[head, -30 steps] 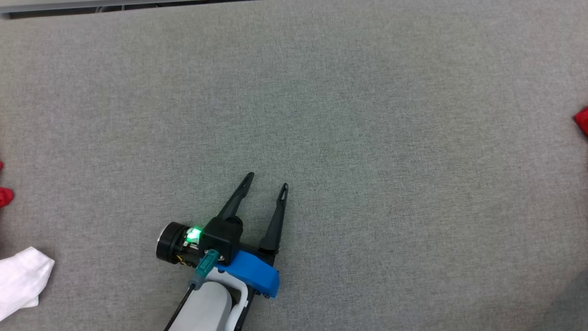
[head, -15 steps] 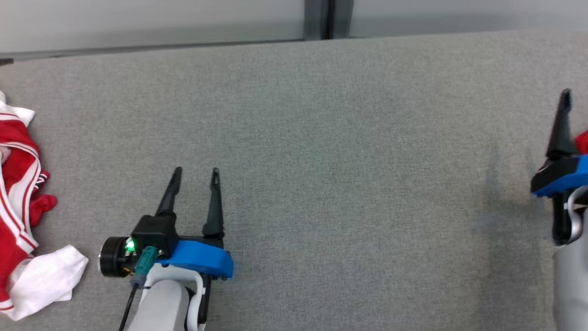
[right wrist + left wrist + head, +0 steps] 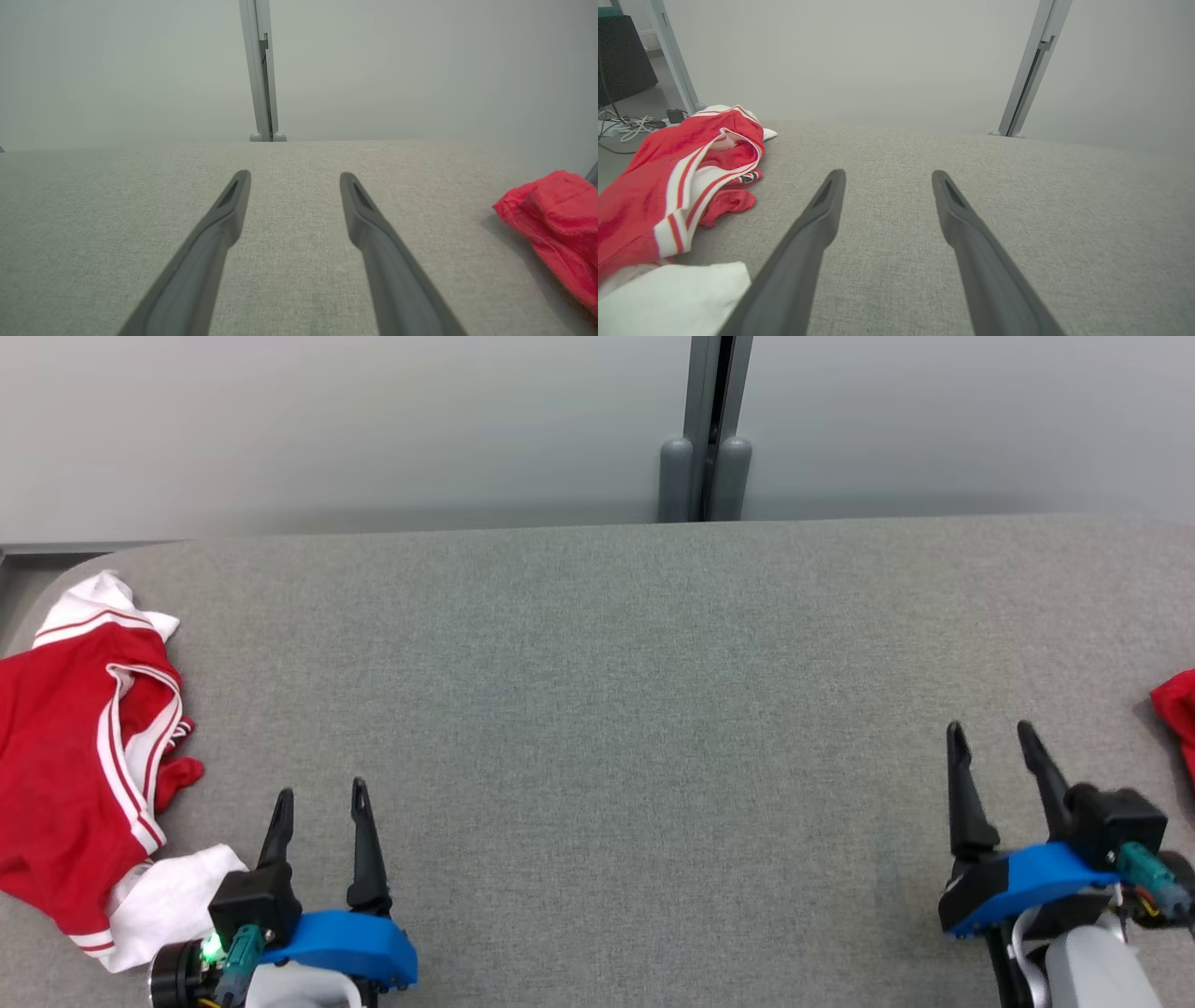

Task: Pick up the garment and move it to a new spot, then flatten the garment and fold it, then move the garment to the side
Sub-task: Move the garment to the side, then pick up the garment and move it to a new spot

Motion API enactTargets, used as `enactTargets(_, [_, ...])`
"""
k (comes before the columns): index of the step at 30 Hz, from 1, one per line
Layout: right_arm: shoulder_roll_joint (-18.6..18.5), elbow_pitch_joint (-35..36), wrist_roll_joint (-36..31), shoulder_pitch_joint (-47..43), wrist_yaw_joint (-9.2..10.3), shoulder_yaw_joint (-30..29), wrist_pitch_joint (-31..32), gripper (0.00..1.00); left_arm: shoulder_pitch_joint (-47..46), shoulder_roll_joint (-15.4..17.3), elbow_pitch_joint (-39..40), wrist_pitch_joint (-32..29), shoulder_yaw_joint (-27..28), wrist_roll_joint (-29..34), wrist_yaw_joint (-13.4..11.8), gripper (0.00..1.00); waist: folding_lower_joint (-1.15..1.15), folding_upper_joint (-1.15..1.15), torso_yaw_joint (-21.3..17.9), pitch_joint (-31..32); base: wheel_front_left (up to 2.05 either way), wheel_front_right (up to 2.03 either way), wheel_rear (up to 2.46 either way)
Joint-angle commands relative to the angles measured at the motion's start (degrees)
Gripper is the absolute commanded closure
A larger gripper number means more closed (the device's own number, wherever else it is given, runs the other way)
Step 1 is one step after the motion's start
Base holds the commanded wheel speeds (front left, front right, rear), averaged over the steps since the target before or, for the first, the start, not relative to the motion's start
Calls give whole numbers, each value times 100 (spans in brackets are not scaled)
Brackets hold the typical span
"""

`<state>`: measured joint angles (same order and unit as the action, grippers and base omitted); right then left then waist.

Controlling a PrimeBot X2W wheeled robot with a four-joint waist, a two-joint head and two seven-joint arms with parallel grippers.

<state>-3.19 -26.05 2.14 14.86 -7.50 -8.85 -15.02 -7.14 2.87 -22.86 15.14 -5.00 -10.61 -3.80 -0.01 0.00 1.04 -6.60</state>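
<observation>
Lying in a crumpled heap at the far left of the tabletop point(image 3: 607, 709), the garment point(image 3: 65, 737) is a red, jersey-like piece with white stripes along its edges, its layers bunched over one another. A plain white fold point(image 3: 173, 896) touches its near end; whether that is a sleeve or a separate cloth cannot be told. Just beside that white fold stands the left end effector point(image 3: 320, 791), its two fingers point(image 3: 364, 859) spread wide with nothing between them. Well apart, on the right, the right end effector point(image 3: 989, 730) is equally wide open and empty, with a second red cloth point(image 3: 1178, 709) near it at the tabletop's right edge. Judging by this, no grasp has begun. The likely trouble is a pinch that takes only the top layer, or the white fold alone, so that the heap drags or unrolls unevenly instead of lifting. The heap also sits close to the rounded corner and could slide off if pushed. The fabric looks thin, soft and limp, while the tabletop is a grey, felt-like weave that should grip cloth. The fingers are long, dark, tapering and hard.
</observation>
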Motion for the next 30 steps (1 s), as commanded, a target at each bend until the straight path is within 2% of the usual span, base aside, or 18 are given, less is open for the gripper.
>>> enactTargets(1, [19,-6,16,-142,2,14,-18,0,38,3,-3,0,22,-12,-25,0,1,0,-56,83,0,0,0])
enactTargets(10, [25,-134,376,-750,2,473,-18,0,613,3,5,0,27,-29,4,0,1,0,9,533,0,0,0])
enactTargets(22, [26,-143,458,-729,1,583,-18,0,617,3,153,0,42,-65,69,0,1,0,138,393,0,0,0])
enactTargets(26, [27,-152,397,-686,2,691,-18,0,588,9,117,0,20,-200,-39,0,1,0,378,313,0,0,0])
enactTargets(30, [29,-146,306,-599,1,834,-18,0,560,5,60,0,21,-312,-124,0,1,0,819,207,0,0,0])
